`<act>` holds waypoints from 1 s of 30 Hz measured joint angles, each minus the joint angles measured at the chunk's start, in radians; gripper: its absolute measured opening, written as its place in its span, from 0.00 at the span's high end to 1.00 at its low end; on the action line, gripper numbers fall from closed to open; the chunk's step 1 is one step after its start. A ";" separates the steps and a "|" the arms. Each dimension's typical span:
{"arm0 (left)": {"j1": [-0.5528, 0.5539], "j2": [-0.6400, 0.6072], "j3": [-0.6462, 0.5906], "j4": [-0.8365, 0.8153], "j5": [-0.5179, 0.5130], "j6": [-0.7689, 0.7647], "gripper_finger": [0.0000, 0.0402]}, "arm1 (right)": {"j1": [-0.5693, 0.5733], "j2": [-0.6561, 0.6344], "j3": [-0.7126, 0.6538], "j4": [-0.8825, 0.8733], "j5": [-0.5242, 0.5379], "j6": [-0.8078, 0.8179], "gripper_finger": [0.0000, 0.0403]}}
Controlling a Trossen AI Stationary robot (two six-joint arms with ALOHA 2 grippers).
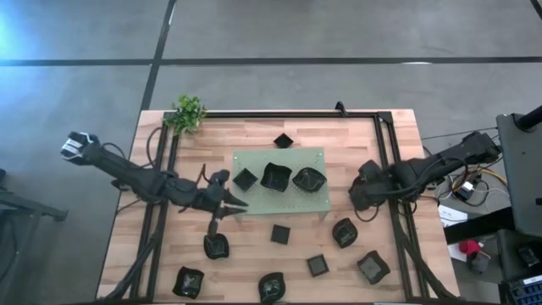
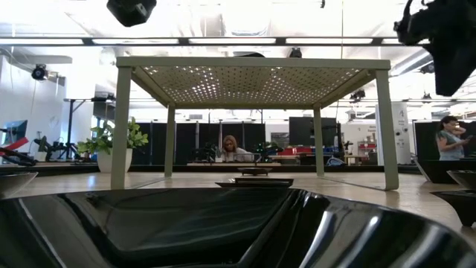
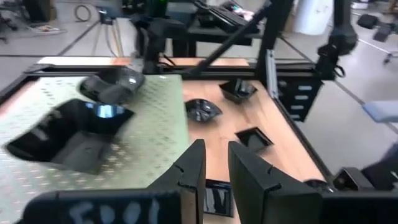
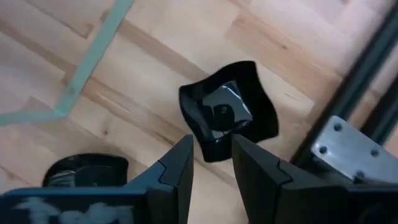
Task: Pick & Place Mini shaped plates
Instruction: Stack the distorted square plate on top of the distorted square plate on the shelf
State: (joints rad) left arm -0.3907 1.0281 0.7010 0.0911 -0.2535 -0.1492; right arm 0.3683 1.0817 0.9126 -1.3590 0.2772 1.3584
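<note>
Three glossy black mini shaped plates (image 1: 275, 176) lie on the light green raised stand; several more are scattered on the wood around it, such as one (image 1: 280, 233) in front. My left gripper (image 1: 227, 203) hovers at the stand's front left corner, its fingers (image 3: 196, 174) a narrow gap apart with nothing between them. It looks across the stand at two plates (image 3: 68, 140). My right gripper (image 1: 360, 196) hangs to the right of the stand, slightly open, above a wavy-edged plate (image 4: 230, 112) whose near rim shows past its fingertips (image 4: 180, 162).
A small leafy plant (image 1: 188, 113) stands at the back left corner. A black frame rail (image 1: 385, 169) runs along the table's right side near the right arm. In the low view a plate (image 2: 223, 223) fills the foreground, with people (image 2: 232, 149) in the room behind.
</note>
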 joint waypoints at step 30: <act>-0.162 -0.014 0.017 0.040 -0.007 0.067 0.85 | 0.000 0.000 -0.327 0.398 -0.052 -0.137 0.74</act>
State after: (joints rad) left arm -0.5526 1.0145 0.7177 0.1310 -0.2610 -0.0826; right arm 0.3683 1.0813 0.5856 -0.9609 0.2257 1.2216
